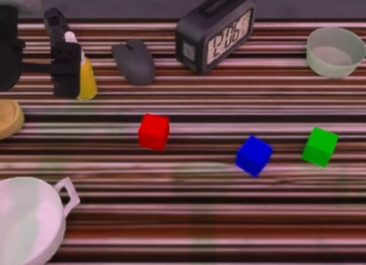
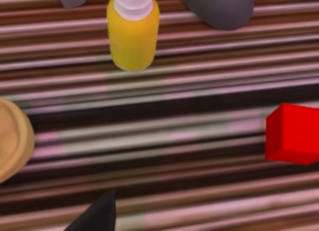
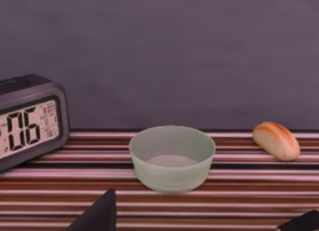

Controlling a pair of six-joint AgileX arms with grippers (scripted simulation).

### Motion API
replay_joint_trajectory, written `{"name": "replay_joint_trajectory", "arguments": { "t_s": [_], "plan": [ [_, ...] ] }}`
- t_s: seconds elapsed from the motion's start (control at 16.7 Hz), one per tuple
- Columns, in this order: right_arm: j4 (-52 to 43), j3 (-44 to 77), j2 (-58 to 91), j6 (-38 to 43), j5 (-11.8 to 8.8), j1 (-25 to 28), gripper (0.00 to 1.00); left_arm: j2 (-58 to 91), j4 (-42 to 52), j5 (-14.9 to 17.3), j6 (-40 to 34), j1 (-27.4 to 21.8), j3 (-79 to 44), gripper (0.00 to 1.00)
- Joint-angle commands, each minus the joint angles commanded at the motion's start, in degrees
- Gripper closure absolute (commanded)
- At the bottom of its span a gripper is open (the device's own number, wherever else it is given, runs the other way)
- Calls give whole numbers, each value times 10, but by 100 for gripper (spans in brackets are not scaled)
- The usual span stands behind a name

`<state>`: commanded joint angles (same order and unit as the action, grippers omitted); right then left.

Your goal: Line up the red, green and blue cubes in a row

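Note:
Three cubes lie apart on the striped table: the red cube (image 1: pixel 153 131) near the middle, the blue cube (image 1: pixel 254 155) to its right and slightly nearer the front, and the green cube (image 1: pixel 320 146) further right. My left gripper (image 1: pixel 67 76) hovers at the back left by a yellow bottle, well left of the red cube (image 2: pixel 294 133). Its one visible fingertip (image 2: pixel 99 213) is dark, with nothing beside it, and the gripper is open. My right gripper (image 3: pixel 202 223) is outside the top view; it is open and empty, facing the back right of the table.
Along the back stand a yellow bottle (image 1: pixel 87 76), a grey mouse (image 1: pixel 134 61), a black digital clock (image 1: pixel 216 30) and a pale green bowl (image 1: pixel 334 52). A bread roll (image 3: pixel 275 140) lies beyond the bowl. A wooden disc (image 1: pixel 8 119) sits at the left edge, a white handled pot (image 1: pixel 28 225) at front left.

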<state>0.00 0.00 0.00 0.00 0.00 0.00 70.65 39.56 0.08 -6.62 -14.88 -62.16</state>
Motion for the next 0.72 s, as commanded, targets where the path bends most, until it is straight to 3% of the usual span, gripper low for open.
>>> {"name": "replay_joint_trajectory", "arguments": {
  "t_s": [0.42, 0.72],
  "plan": [
    [0, 0, 0, 0, 0, 0, 0, 427, 222, 0, -34, -83, -361, 0],
    [0, 0, 0, 0, 0, 0, 0, 607, 312, 1, -49, -121, -522, 0]
  ]
}}
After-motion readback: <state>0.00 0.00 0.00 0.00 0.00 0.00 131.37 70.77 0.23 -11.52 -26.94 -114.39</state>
